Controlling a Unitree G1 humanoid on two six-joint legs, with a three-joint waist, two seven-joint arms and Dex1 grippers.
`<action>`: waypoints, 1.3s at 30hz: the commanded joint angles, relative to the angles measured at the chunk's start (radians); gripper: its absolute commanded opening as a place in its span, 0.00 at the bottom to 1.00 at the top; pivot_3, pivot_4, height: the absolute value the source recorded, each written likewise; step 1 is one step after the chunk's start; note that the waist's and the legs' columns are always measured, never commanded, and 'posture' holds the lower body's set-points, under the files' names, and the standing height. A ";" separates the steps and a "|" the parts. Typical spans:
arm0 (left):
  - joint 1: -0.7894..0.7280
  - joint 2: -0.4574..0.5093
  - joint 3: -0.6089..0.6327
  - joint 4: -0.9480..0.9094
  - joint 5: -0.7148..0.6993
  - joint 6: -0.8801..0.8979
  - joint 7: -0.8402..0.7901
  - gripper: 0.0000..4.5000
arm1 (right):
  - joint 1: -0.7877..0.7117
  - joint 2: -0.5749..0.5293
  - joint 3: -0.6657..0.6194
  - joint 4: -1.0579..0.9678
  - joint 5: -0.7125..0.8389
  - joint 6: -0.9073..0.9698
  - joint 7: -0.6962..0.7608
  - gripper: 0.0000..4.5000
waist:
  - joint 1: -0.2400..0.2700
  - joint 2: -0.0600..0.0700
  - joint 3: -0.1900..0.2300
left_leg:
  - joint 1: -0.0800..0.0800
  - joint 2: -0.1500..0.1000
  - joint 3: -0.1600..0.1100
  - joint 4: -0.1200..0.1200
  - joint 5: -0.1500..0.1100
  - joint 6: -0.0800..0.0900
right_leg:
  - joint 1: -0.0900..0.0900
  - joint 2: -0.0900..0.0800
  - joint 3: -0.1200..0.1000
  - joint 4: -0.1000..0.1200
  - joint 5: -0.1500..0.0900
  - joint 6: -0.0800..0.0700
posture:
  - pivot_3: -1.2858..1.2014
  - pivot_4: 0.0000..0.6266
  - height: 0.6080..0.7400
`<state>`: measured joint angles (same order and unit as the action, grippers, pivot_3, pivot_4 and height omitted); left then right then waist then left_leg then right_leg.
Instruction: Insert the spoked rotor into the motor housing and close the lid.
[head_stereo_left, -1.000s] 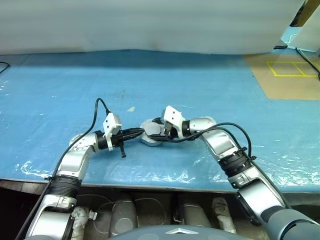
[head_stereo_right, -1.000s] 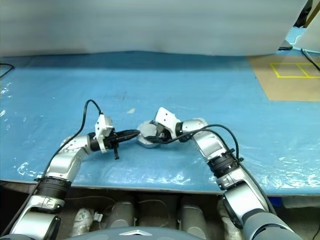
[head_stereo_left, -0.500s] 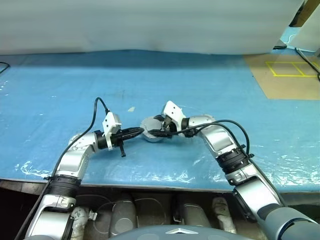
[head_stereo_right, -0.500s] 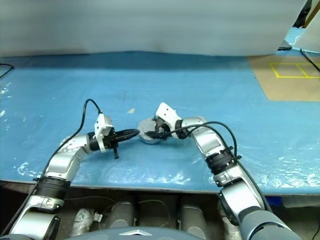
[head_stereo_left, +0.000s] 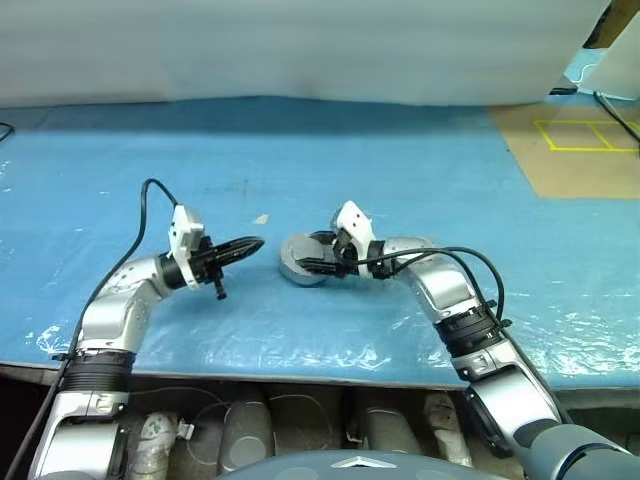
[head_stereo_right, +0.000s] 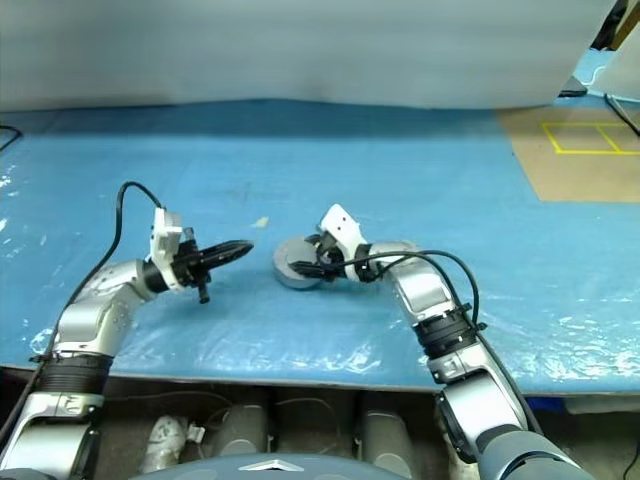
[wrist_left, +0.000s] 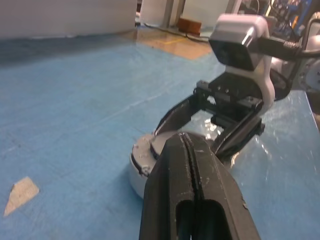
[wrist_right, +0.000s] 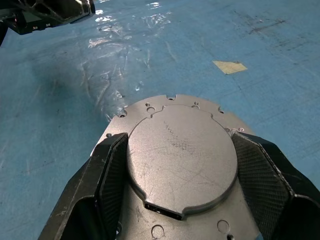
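- Head views: the motor housing (head_stereo_left: 303, 262) sits on the blue table (head_stereo_left: 420, 160), lid on top. The right gripper (head_stereo_left: 312, 266) hugs its sides. The left gripper (head_stereo_left: 255, 243) is pressed together, just beside it.
- Left wrist view: its fingers (wrist_left: 192, 170) touch each other, holding nothing.
- Right wrist view: both fingers (wrist_right: 112, 165) squeeze the round grey lid (wrist_right: 182, 160).

Housing (head_stereo_left: 300, 262) on the table (head_stereo_left: 420, 170), between the fingers of the right gripper (head_stereo_left: 304, 264), lid (wrist_right: 181, 157) on its top. Left gripper (head_stereo_left: 252, 243) to the housing's left, apart from it, tips toward it. Scrap of tape (head_stereo_left: 261, 218) on the table, beyond the left gripper's tips.
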<state>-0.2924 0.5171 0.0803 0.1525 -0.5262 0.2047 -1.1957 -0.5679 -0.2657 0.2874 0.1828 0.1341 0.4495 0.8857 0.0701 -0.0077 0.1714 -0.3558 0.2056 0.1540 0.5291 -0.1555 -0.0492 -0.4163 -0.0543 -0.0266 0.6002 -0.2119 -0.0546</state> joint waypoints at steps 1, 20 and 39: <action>0.031 0.030 -0.010 -0.040 -0.003 -0.031 -0.075 0.00 | 0.008 0.020 0.012 0.028 -0.003 0.002 -0.012 0.65 | -0.004 0.000 0.000 | -0.001 0.000 0.000 0.000 0.000 0.000 | -0.001 0.000 0.000 0.000 0.000 0.000 | 0.52 0.24 1.00; 0.032 0.005 -0.004 0.050 0.052 -0.134 -0.062 0.00 | -0.016 0.024 0.199 0.313 -0.256 0.109 -0.199 0.65 | -0.003 0.001 -0.009 | 0.025 0.000 -0.004 -0.003 0.000 0.000 | 0.016 -0.001 0.002 -0.001 -0.001 0.001 | 0.52 0.24 1.00; 0.019 -0.013 -0.013 0.076 0.077 -0.156 -0.051 0.00 | -0.029 0.121 -0.041 0.225 -0.102 -0.056 -0.235 0.65 | 0.031 0.002 -0.024 | 0.002 -0.011 -0.015 -0.014 -0.001 -0.011 | 0.046 0.016 0.006 0.041 -0.091 -0.012 | 0.52 0.24 1.00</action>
<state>-0.2673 0.5013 0.0588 0.2383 -0.4453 0.0680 -1.2433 -0.6299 -0.1304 0.2145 0.3538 0.0720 0.3954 0.6516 0.1010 -0.0054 0.1475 -0.3565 0.1929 0.1389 0.5171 -0.1568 -0.0608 -0.3703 -0.0379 -0.0231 0.6403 -0.3016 -0.0664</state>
